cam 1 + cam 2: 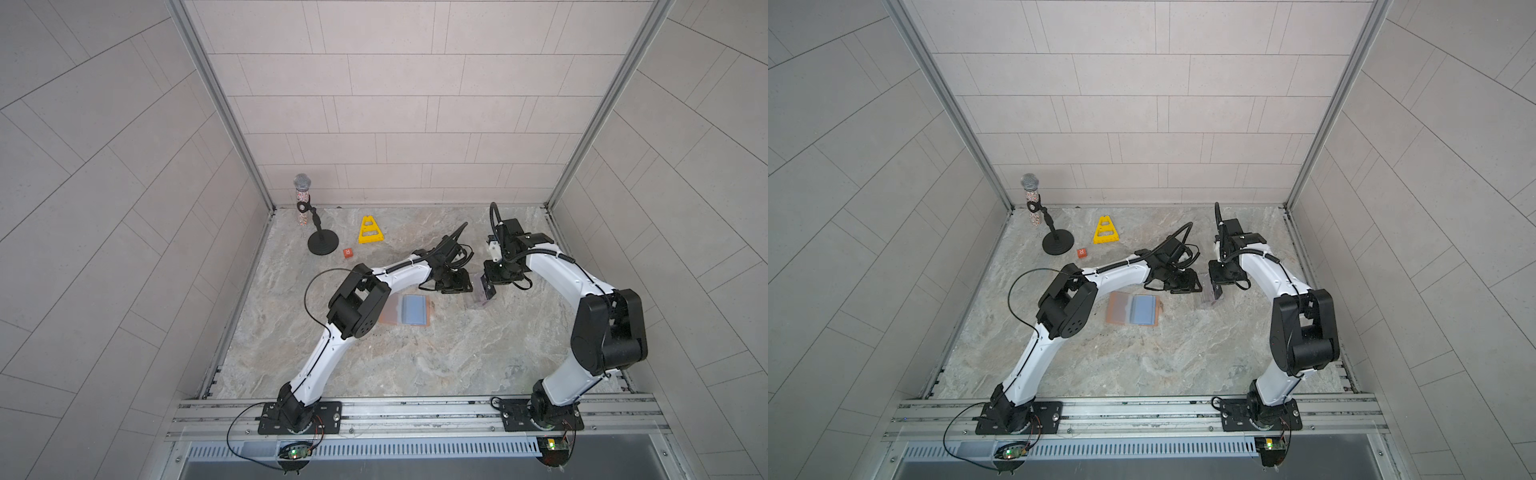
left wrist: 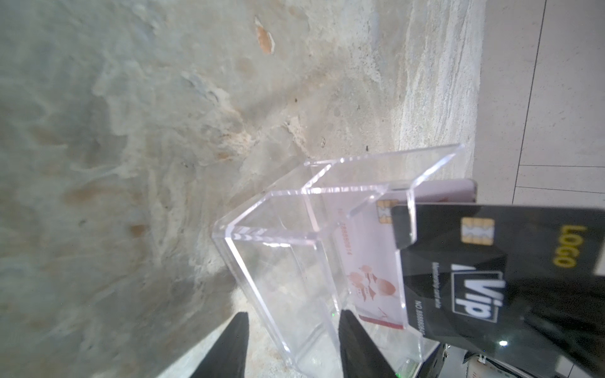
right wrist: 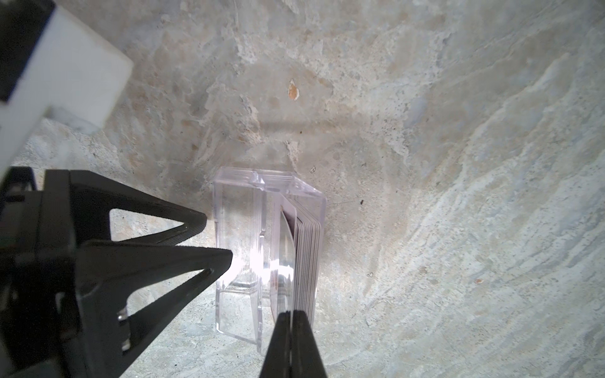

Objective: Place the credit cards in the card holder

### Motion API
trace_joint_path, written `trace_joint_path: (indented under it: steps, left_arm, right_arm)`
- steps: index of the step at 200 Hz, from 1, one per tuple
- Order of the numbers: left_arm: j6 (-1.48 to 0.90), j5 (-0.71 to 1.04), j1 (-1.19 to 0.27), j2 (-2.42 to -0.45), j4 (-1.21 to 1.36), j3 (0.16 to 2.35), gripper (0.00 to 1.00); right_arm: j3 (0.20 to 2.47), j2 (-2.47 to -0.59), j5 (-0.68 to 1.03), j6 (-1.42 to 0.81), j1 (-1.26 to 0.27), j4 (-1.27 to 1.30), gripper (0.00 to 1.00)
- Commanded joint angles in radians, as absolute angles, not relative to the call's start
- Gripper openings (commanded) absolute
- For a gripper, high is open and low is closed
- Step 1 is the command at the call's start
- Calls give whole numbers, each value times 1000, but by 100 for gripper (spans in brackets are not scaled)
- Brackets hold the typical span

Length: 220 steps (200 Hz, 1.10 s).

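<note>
Card holder (image 1: 409, 311) lies open flat mid-table, long axis 9–3 o'clock. At its 3 o'clock, left gripper (image 2: 294, 314), spread, sits by clear box (image 2: 278, 261) w/ cards (image 3: 307, 255) on edge inside. Right gripper (image 3: 291, 315) clamps black VIP card (image 2: 491, 278) there.

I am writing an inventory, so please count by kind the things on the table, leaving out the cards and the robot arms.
microphone on stand: 1
yellow triangular frame: 1
red cube: 1
card holder: 1
clear box: 1
Total: 5
</note>
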State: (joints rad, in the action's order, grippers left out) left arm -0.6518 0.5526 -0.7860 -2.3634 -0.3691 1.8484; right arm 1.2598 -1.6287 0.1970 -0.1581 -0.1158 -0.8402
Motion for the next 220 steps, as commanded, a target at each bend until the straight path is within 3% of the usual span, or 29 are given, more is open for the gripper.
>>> trace_joint_path:
  steps: [1, 64, 122, 179, 220]
  left_arm:
    - [-647, 570, -784, -2322, -435, 1820, 50]
    - [-682, 671, -778, -2214, -353, 1853, 62]
    - [-590, 568, -709, -1952, -362, 1660, 64]
    - [-548, 487, -509, -1637, -326, 1209, 62]
    - [-514, 490, -408, -1566, -310, 1024, 55]
  right_arm:
    - [1251, -1556, 207, -166, -86, -853, 0]
    - [1227, -1419, 333, -237, -27, -805, 0]
    - [1150, -1307, 515, -297, -39, -662, 0]
    - [1050, -1320, 542, -503, -252, -430, 0]
    - [986, -1407, 471, -690, -467, -205, 0]
